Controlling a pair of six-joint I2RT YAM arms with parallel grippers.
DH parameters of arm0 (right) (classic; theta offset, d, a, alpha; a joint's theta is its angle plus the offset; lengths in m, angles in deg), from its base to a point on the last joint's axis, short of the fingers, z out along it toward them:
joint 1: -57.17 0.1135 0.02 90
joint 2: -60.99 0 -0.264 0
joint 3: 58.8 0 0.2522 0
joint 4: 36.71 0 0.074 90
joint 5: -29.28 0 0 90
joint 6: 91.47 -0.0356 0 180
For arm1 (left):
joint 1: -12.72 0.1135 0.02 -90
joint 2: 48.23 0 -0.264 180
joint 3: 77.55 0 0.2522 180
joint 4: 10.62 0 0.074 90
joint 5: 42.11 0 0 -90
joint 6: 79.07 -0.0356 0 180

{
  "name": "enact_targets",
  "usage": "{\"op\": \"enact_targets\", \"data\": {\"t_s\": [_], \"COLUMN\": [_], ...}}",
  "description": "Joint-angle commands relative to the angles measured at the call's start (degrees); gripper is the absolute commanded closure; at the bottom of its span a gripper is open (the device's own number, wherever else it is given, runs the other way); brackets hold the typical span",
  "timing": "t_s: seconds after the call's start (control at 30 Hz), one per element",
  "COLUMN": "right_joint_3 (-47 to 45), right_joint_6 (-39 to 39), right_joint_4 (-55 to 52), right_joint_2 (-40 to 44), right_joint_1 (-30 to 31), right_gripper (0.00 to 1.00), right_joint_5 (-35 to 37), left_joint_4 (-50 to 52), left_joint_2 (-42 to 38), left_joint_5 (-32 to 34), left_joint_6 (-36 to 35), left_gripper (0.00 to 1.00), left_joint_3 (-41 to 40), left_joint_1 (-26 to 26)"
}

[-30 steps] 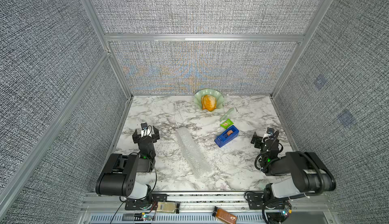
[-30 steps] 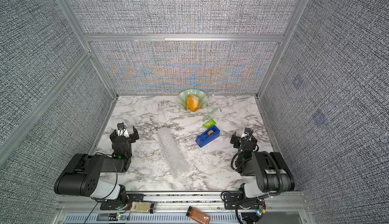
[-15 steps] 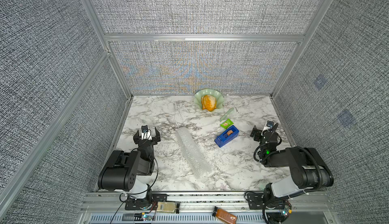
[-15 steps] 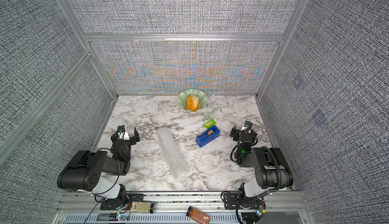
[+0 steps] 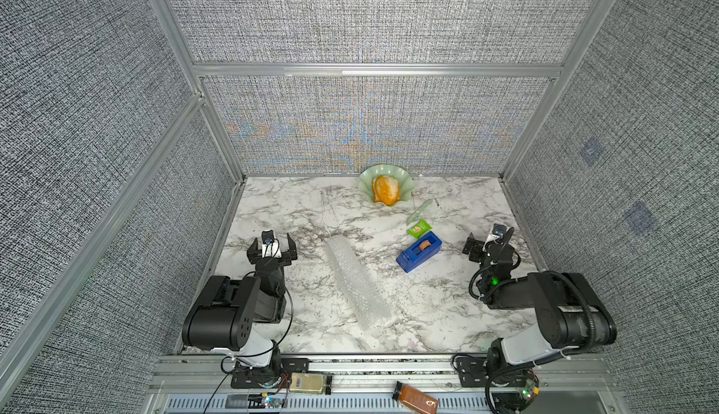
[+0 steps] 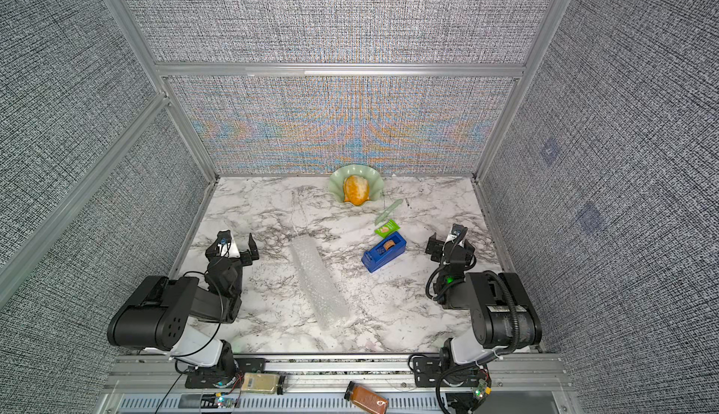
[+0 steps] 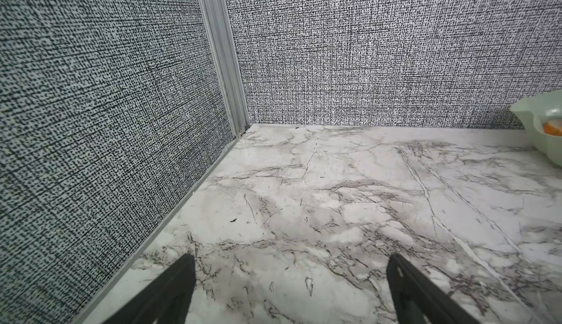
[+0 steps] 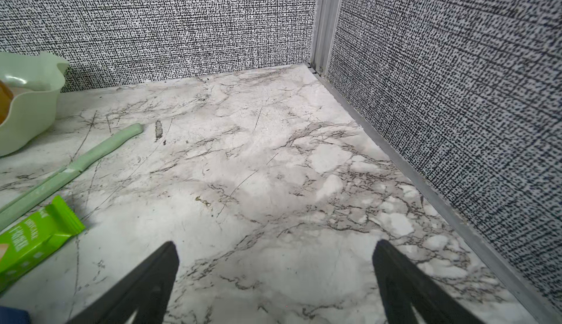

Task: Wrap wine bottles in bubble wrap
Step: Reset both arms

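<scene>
The bubble wrap (image 5: 356, 281) (image 6: 318, 281) lies rolled into a long whitish tube in the middle of the marble table, slanting from back left to front right. The wine bottle is hidden; no glass, cap or label shows through the roll. My left gripper (image 5: 271, 244) (image 6: 232, 245) (image 7: 290, 264) hovers open to the left of the roll, well apart from it, over bare marble. My right gripper (image 5: 488, 239) (image 6: 447, 241) (image 8: 275, 252) is open near the right wall with nothing between its fingers.
A blue tape dispenser (image 5: 419, 252) sits right of the roll. Behind it lie a green packet (image 5: 419, 228) (image 8: 33, 243) and a pale green knife (image 5: 420, 210) (image 8: 76, 167). A green bowl (image 5: 367, 182) holding an orange thing stands at the back wall. A brown-filled bottle (image 5: 414, 396) lies off the table in front.
The right gripper has moved a little toward the back of the table and the left arm has shifted slightly. Both grippers stayed open. The roll has not moved.
</scene>
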Motion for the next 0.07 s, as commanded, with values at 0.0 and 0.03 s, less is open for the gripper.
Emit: {"op": "enact_targets", "data": {"t_s": [0.0,0.03], "right_joint_3": [0.0,0.1], "right_joint_6": [-0.1,-0.1], "right_joint_4": [0.9,0.9], "right_joint_2": [-0.1,-0.1], "right_joint_1": [0.2,0.2], "right_gripper": [0.01,0.01], "right_joint_5": [0.5,0.6], "left_joint_4": [-1.6,-2.6], "left_joint_2": [-0.7,-0.6], "left_joint_5": [-0.4,-0.3], "left_joint_6": [0.2,0.1], "left_gripper": [0.01,0.01], "left_joint_3": [-0.4,-0.8], "left_joint_1": [0.2,0.1]}}
